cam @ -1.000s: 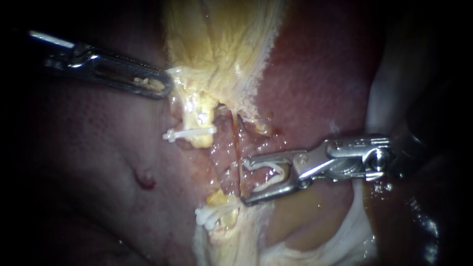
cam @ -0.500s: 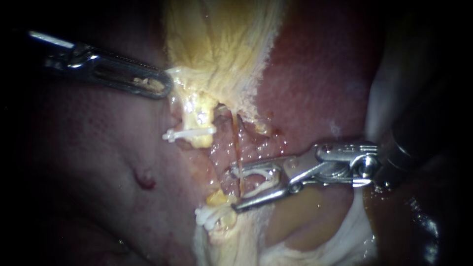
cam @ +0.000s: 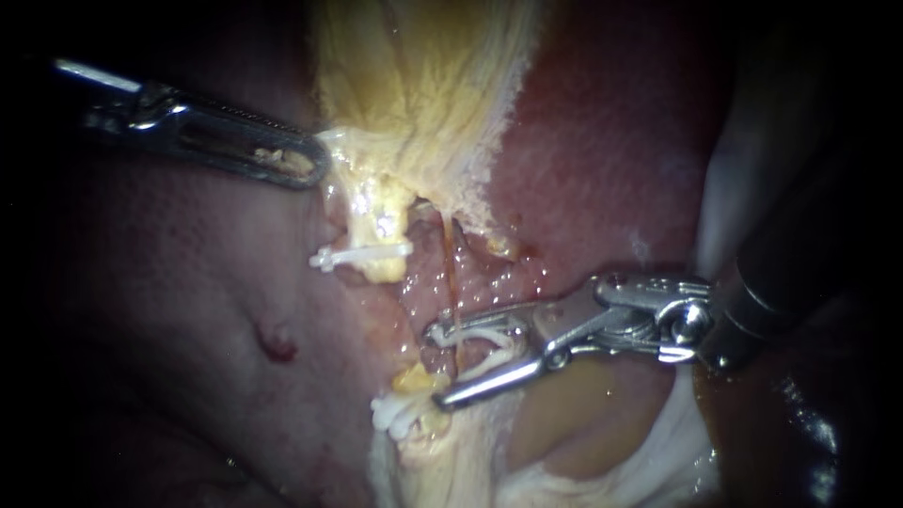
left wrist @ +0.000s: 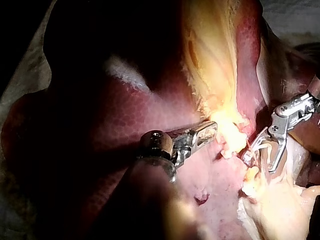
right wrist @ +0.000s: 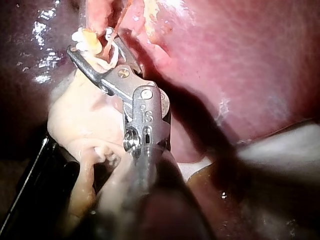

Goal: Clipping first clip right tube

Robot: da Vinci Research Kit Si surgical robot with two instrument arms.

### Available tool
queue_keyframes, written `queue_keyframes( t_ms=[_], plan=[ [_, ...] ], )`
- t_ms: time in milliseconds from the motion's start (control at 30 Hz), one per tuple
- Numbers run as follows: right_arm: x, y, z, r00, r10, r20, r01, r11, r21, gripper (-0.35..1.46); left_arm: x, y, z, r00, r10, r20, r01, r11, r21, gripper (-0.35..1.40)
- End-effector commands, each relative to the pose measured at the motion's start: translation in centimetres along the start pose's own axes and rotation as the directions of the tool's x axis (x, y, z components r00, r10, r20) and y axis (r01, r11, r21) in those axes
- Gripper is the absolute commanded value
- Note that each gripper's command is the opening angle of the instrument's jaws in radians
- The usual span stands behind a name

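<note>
I'm holding my right instrument (cam: 436,367) with its end effector wide, carrying the open clip (cam: 501,350) astride the right tube (cam: 450,282). My left instrument (cam: 282,160) is gripping the gallbladder (cam: 423,85). Closing while tilted is risking a half-caught tube or pinched liver (cam: 602,169).

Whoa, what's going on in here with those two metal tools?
Two robot-driven instruments are working on a pig's dark red liver and pale yellow gallbladder tissue. The left instrument grips the edge of that yellow tissue. The right instrument holds an open white plastic clip in its jaws, apparently set astride a thin orange tube. The clip is not yet squeezed shut. Nearby, two other white clips already sit on the tissue.
</note>
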Motion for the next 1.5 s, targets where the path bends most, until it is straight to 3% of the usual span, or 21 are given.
queue_keyframes(
  t_ms=[33,433,1000,1500],
  plan=[
    [0.0,0.0,0.0,1.0,0.001,-0.002,-0.001,1.0,0.006,0.49,0.0,0.0,0.0,1.0,0.0,0.0,0.0,1.0,0.0,-0.35],
    [0.02,0.0,0.05,0.999,0.032,-0.035,-0.03,0.999,0.04,0.49,0.0,0.0,0.01,1.0,0.0,0.0,0.0,1.0,0.0,-0.35],
    [0.06,0.0,0.15,0.998,0.042,-0.039,-0.039,0.996,0.084,0.49,0.0,0.0,0.03,1.0,0.0,0.001,0.0,1.0,-0.002,-0.35],
    [0.17,-0.28,0.22,0.997,0.043,-0.063,-0.034,0.991,0.127,0.49,0.01,0.0,0.04,1.0,0.0,0.001,0.0,1.0,-0.002,-0.35]
  ],
)
